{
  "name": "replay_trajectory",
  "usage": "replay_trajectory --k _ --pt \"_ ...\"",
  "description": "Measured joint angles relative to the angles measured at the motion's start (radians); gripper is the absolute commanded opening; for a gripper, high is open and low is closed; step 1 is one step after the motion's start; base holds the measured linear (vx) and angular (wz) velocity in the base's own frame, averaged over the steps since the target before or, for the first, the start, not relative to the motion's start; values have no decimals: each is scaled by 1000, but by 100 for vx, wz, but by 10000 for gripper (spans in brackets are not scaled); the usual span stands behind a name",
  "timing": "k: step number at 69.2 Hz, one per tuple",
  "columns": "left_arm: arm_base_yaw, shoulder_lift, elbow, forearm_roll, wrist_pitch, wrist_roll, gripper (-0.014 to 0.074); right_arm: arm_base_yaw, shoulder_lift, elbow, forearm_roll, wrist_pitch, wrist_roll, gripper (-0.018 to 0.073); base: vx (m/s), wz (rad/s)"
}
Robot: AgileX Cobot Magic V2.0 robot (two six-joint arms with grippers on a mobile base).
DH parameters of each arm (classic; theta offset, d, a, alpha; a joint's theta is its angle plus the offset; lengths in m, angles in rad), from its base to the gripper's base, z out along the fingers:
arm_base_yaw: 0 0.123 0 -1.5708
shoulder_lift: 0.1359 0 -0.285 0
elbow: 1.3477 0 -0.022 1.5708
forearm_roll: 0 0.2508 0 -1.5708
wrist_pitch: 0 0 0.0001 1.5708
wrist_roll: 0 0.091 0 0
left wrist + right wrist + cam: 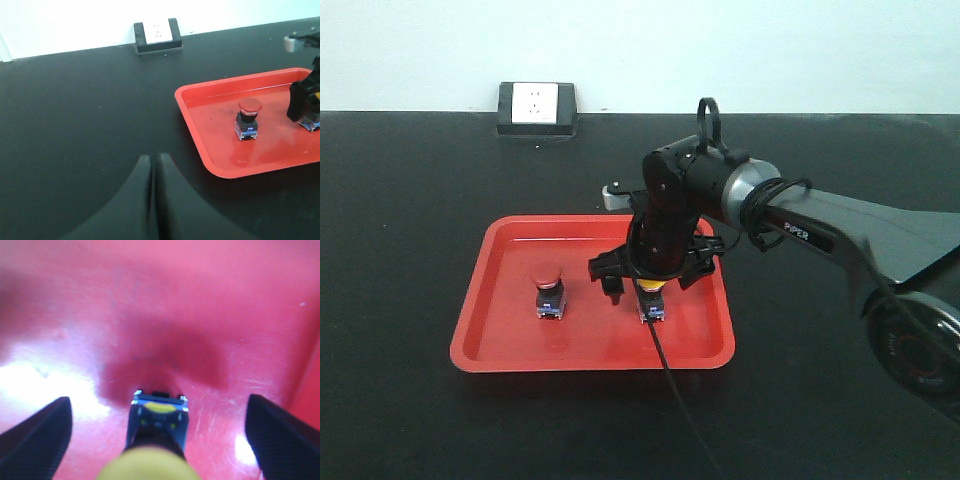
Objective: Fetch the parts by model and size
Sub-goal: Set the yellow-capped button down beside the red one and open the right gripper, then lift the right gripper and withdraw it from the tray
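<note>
Yellow switch (159, 440) stands upright in red tray (500, 300), centred between the spread fingers of right pincer (159, 427), released. Red switch (548, 290) well left. Left pincer (152, 200) clenched over counter (75, 125), farther off.

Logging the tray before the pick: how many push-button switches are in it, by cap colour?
Red-capped switch: 1
Yellow-capped switch: 1, under the open right gripper
Total: 2, both in the red tray
</note>
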Motion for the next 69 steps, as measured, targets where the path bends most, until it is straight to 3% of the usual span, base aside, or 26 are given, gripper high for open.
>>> replay_trajectory --k 28,52,61,69 --pt "0 0 0 -8 0 0 -6 0 -115 0 -18 -1 0 593 0 0" --pt "0 0 0 -45 1 0 -6 0 -208 7 -57 11 -1 588 0 0" --pt "0 0 0 -46 4 0 -6 0 -274 121 -61 -66 -1 588 0 0" --pt "0 0 0 -48 4 0 -6 0 -374 328 -64 -207 -1 588 0 0"
